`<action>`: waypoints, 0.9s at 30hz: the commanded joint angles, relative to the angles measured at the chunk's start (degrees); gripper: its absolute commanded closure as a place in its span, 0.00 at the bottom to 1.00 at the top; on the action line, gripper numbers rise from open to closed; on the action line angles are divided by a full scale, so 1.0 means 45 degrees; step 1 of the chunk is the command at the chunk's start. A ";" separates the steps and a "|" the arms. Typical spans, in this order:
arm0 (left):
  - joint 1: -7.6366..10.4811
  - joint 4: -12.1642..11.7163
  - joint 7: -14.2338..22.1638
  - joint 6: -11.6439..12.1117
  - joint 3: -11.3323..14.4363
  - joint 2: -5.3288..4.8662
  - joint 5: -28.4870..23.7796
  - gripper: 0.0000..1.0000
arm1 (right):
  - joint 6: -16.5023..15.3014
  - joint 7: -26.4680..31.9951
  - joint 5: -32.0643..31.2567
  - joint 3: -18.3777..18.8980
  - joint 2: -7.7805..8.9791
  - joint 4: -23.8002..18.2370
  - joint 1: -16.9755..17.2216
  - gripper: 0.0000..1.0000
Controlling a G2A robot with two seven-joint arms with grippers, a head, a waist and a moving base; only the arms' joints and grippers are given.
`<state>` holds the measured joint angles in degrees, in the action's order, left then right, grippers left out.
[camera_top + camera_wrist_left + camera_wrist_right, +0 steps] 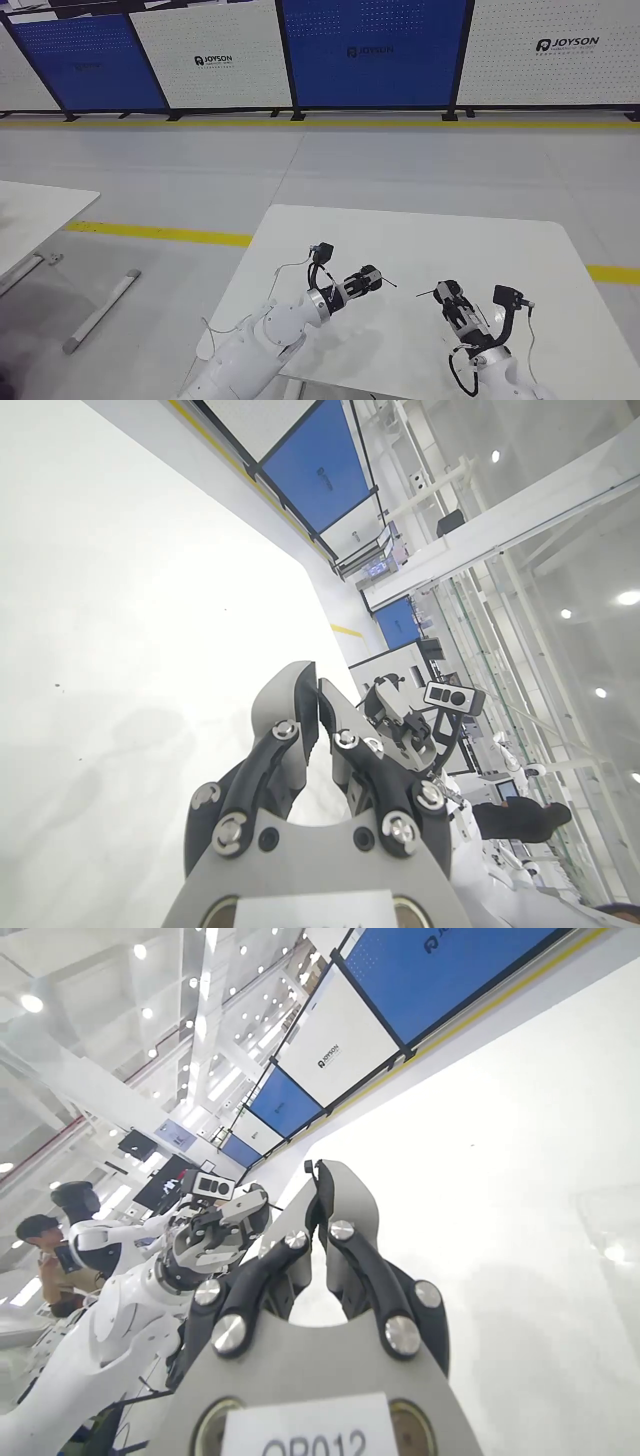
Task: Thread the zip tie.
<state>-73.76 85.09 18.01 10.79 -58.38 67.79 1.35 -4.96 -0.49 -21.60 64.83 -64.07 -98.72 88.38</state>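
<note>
Left gripper (316, 680): nearest the robot on its left side, held over the near part of the table. Its 2 fingers are pressed together at the tips, with only a hairline slit between the pads.
Zip tie (388, 283): a thin black strip sticking out past the left gripper's tips. It points across toward the other arm and is raised off the tabletop.
Right gripper (317, 1168): at about the same depth on the robot's right side and facing the left one. Its 2 fingers are closed tip to tip.
Second black strip (308, 1166): a small dark piece pinched at the very end of the right gripper's fingers. From above it reads as a short thin line aimed at the left gripper.
Gap: the 2 strip ends are near each other but apart. They belong to 2 separate pieces.
Table (420, 230): white with rounded corners, and both grippers sit over its near half.
Side table (40, 210): a second white top at the left edge, well apart from the work table.
Yellow line (150, 233): a floor stripe that runs behind the tables.
Panels (375, 50): blue and white perforated boards in black frames, lined up along the far wall.
</note>
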 commanded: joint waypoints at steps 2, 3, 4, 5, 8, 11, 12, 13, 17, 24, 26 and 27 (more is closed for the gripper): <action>0.0000 0.0000 0.0000 0.0000 0.0000 0.0000 0.0000 1.00 | -0.0051 0.0014 0.0023 0.0009 0.0003 0.0000 0.0003 1.00; 0.0000 0.0000 0.0000 0.0000 0.0000 0.0000 0.0000 1.00 | -0.0051 0.0014 0.0023 0.0009 0.0003 0.0000 0.0003 1.00; 0.0000 0.0000 0.0000 0.0000 0.0000 0.0000 0.0000 1.00 | -0.0051 0.0014 0.0023 0.0009 0.0003 0.0000 0.0003 1.00; 0.0000 0.0000 0.0000 0.0000 0.0000 0.0000 0.0000 1.00 | -0.0051 0.0014 0.0023 0.0009 0.0003 0.0000 0.0003 1.00; 0.0000 0.0000 0.0000 0.0000 0.0000 0.0000 0.0000 1.00 | 0.0048 -0.0089 -0.0083 0.0042 -0.0002 0.0068 -0.0008 1.00; 0.0000 0.0000 0.0000 0.0000 0.0000 0.0000 0.0000 1.00 | -0.0292 -0.0098 -0.0163 -0.0356 -0.0110 0.0389 -0.0173 1.00; 0.0000 0.0000 0.0000 0.0000 0.0000 0.0000 0.0000 1.00 | -0.0622 -0.0047 0.0061 -0.0481 -0.0152 0.0564 -0.0257 1.00; 0.0000 0.0000 0.0000 0.0000 0.0000 0.0000 0.0000 1.00 | -0.1004 -0.0032 0.0345 -0.0609 -0.0208 0.0827 -0.0382 1.00; 0.0000 0.0000 0.0000 0.0000 0.0000 0.0000 0.0000 1.00 | -0.1231 -0.0951 0.0306 -0.1227 -0.0456 0.1462 -0.0691 1.00; 0.0000 0.0000 0.0000 0.0000 0.0000 0.0000 0.0000 1.00 | -0.1183 -0.1468 0.0208 -0.1378 -0.0542 0.1597 -0.0726 1.00; 0.0000 0.0000 0.0000 0.0000 0.0000 0.0000 0.0000 1.00 | -0.1183 -0.1468 0.0208 -0.1378 -0.0542 0.1597 -0.0726 1.00; 0.0000 0.0000 0.0000 0.0000 0.0000 0.0000 0.0000 1.00 | -0.1183 -0.1468 0.0208 -0.1378 -0.0542 0.1597 -0.0726 1.00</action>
<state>-73.76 85.09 18.01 10.79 -58.38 67.79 1.35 -10.28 -7.09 -20.67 58.64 -66.51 -91.53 85.11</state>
